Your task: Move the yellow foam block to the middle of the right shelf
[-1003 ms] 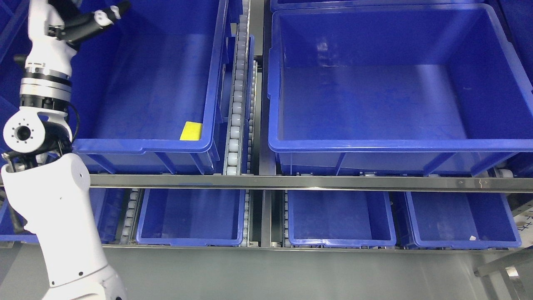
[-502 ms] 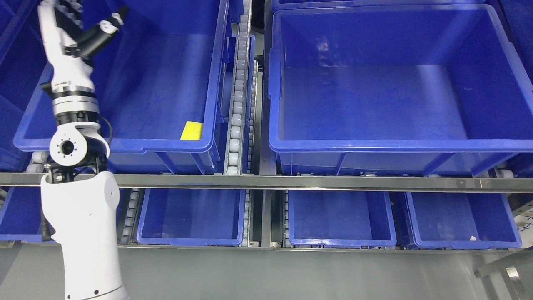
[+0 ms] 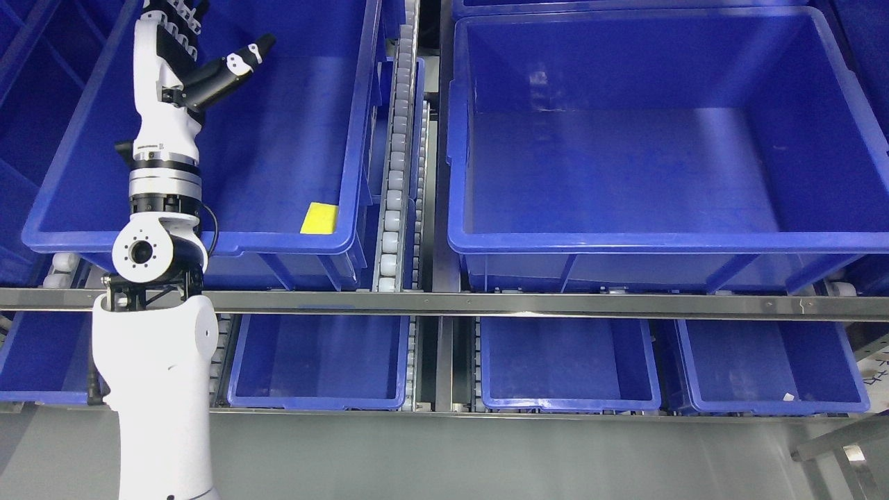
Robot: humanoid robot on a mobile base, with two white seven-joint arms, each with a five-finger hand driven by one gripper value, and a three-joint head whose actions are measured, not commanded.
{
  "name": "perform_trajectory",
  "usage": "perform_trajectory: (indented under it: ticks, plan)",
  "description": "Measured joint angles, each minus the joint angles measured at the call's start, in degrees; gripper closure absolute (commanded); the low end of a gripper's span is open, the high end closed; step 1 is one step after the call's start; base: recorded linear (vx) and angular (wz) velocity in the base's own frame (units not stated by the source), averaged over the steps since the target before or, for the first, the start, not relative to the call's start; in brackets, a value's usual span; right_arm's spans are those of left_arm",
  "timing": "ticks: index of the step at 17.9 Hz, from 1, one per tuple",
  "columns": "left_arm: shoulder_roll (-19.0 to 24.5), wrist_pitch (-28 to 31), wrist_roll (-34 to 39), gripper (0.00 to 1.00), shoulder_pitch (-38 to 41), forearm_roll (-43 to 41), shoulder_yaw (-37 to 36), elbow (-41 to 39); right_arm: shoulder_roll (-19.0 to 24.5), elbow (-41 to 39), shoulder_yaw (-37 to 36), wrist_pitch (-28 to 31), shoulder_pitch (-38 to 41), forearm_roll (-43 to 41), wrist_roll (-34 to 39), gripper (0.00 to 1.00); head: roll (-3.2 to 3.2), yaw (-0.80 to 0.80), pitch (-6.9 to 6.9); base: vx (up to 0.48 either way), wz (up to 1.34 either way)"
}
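Observation:
A yellow foam block (image 3: 319, 217) lies flat in the front right corner of the large left blue bin (image 3: 208, 239) on the middle shelf. My left hand (image 3: 187, 42) is raised over the far left part of that bin, well behind and left of the block. Its fingers are spread, the thumb (image 3: 233, 66) pointing right, and it holds nothing. The large right blue bin (image 3: 625, 239) on the same shelf level holds nothing visible. My right arm does not show.
A roller track (image 3: 394, 173) runs between the two large bins. A steel rail (image 3: 486, 303) crosses the front of the shelf. Below it stand four smaller blue bins (image 3: 319, 361), and one at the right (image 3: 771, 364) holds a small white scrap.
My left arm has swung to the right and forward, carrying the hand from the bin's left edge to above the bin's inside. The block has not moved.

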Motion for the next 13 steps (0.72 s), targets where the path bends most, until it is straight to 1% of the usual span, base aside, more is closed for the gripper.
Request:
perform_trajectory:
  ticks: [7,13]
  plan:
    - [0.85,0.28,-0.08,0.00,6.05,0.08,-0.63,-3.76,0.00,0.00,0.00,0.17,0.00,0.00,0.00,0.00,0.00,0.00,0.00,0.000,0.00]
    - [1.43,0.28,-0.09,0.00,8.34,0.10,-0.65,-6.16,0.00,0.00,0.00,-0.03,0.00,0.01,0.00,0.00,0.00,0.00,0.00,0.000,0.00]
